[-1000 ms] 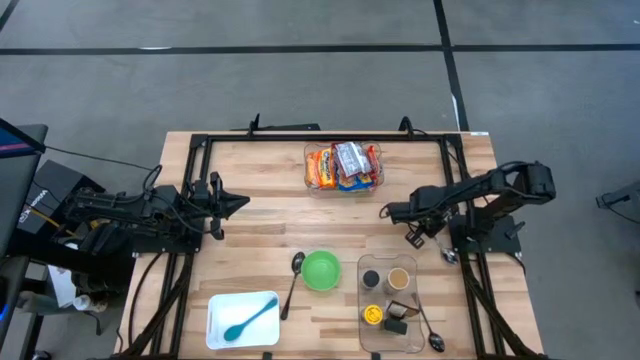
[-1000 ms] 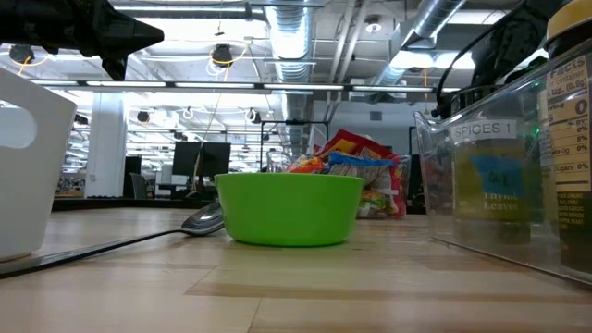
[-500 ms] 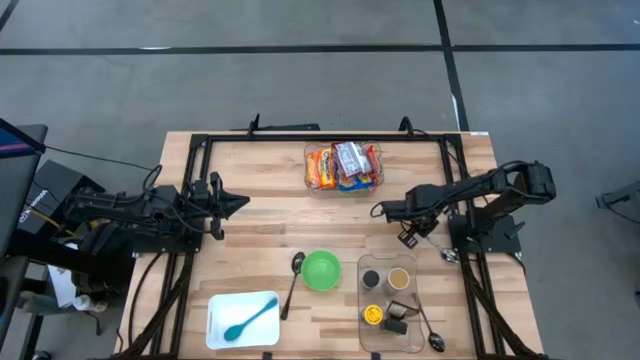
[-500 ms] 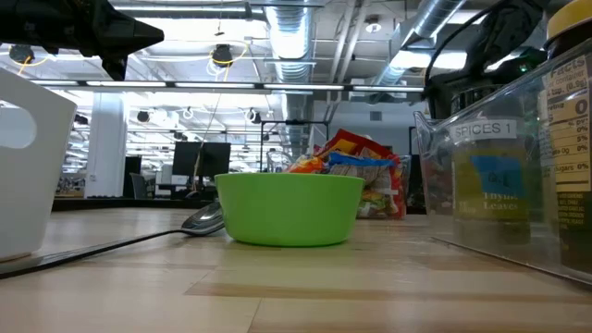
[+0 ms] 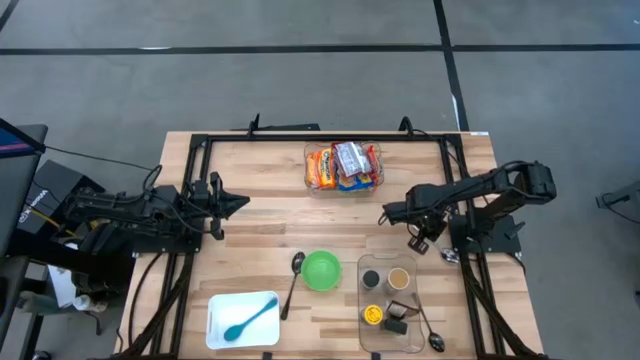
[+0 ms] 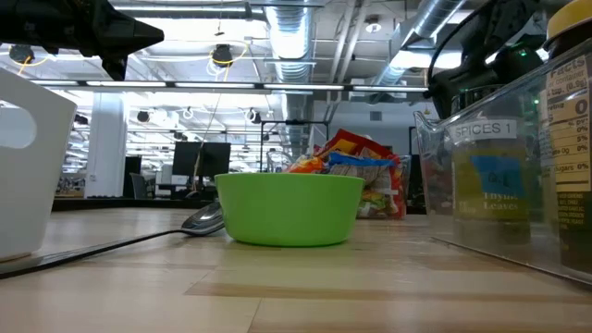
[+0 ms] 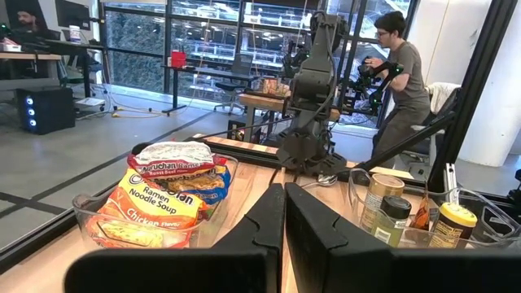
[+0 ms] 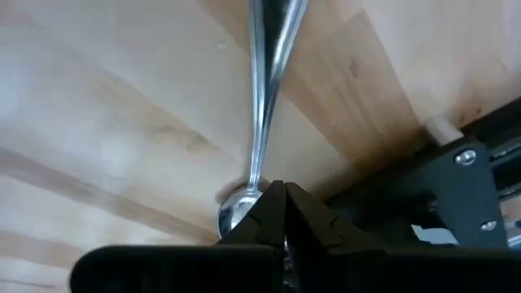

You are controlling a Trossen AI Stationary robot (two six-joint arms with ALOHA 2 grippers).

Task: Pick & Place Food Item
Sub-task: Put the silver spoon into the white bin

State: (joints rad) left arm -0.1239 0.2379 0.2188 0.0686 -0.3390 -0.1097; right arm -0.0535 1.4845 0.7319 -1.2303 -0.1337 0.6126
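Ramen packets (image 5: 343, 165) lie heaped in one clear tub (image 5: 312, 185) at the far middle of the wooden table (image 5: 260, 225), their long sides running roughly from the near edge to the far edge in the high view; about three packets show, an orange one to the left and a silver-topped one over the middle, though the exact count cannot be told. One green bowl (image 5: 321, 270) sits near the middle front, with one metal spoon (image 5: 293, 283) just beside it on its left. One white tray (image 5: 215, 330) at the front left holds one teal spoon (image 5: 250, 318). One clear spice bin (image 5: 366, 330) stands to the right of the bowl with several jars inside. Left gripper (image 5: 240, 203) hangs over the left side of the table, fingers pressed together and empty, pointing toward the middle. Right gripper (image 5: 386, 212) is over the right side, between the tub and the spice bin, its fingers together on nothing
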